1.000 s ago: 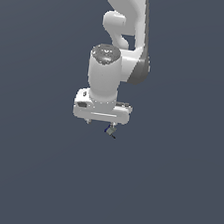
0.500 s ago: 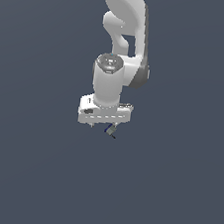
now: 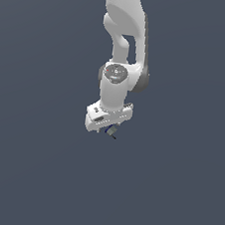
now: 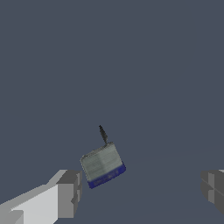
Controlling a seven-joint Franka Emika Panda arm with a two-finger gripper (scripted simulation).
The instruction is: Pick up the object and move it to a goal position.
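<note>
White robot arm poised above a tiny grey-and-blue object.

Plain dark blue-grey surrounds everything; no floor edge or walls can be made out. The arm's top is cut off. The gripper is spread wide, holding nothing. The object, black stick-like end included, lies between the fingers, touching neither, largely visible in the exterior view.

One object: a small grey block with a blue edge and one thin black stick on it. One arm of mine, white, and one hand on it. Two fingers on that hand (both show in the wrist view, one on each side of the object, wide apart). One plain dark grey-blue ground behind it all. That's the full count.
</note>
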